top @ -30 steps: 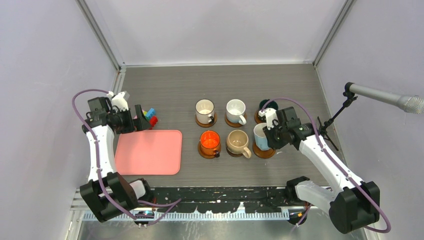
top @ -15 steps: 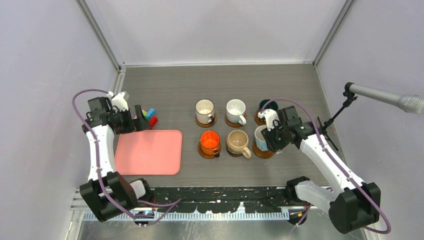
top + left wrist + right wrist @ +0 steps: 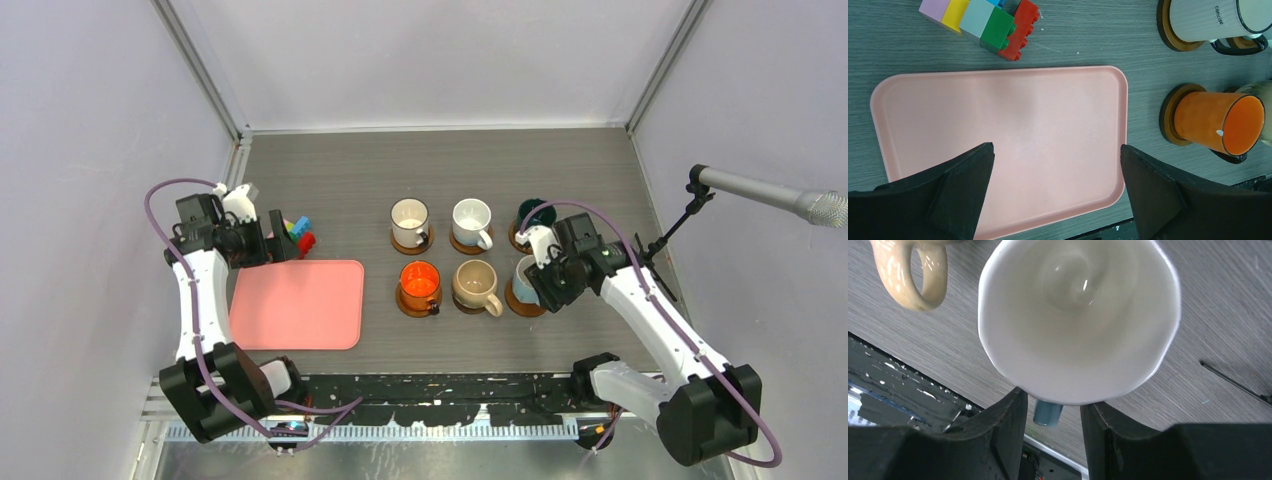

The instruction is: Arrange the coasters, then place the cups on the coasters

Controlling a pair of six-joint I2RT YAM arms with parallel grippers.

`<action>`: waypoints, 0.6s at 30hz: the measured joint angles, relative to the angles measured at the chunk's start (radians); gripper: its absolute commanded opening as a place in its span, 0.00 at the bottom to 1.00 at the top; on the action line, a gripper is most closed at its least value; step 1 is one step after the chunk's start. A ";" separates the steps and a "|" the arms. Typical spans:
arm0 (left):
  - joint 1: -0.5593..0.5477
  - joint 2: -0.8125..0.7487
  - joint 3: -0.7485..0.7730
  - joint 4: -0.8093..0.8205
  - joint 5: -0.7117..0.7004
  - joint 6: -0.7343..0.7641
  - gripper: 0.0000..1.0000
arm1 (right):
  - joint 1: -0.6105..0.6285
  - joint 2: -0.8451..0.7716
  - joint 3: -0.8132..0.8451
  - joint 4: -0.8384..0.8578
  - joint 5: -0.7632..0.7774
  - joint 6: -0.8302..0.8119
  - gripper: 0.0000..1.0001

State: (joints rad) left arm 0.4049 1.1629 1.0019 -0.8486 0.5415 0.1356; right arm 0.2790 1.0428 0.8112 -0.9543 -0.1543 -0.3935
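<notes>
While the light blue mug (image 3: 521, 279) stands upright on the near-right coaster (image 3: 522, 309), its handle (image 3: 1048, 413) is flanked by the right gripper (image 3: 1052, 415). The jaws are parted a little wider than the handle, and nothing is clamped. The orange mug (image 3: 420, 280), tan mug (image 3: 474, 284), two white mugs (image 3: 410, 218) and dark green mug (image 3: 530, 212) are likewise seated on coasters, in two rows. The left gripper (image 3: 1055, 165) is held wide apart and empty over the pink tray (image 3: 998, 115), near the toy blocks (image 3: 993, 22).
</notes>
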 measured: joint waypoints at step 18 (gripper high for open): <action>0.000 0.009 0.000 0.000 0.000 0.000 1.00 | -0.006 0.024 0.024 -0.084 0.041 -0.047 0.50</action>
State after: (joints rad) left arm 0.4049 1.1717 1.0019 -0.8486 0.5415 0.1352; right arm 0.2726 1.0664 0.8352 -1.0386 -0.1135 -0.4408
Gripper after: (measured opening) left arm 0.996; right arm 0.494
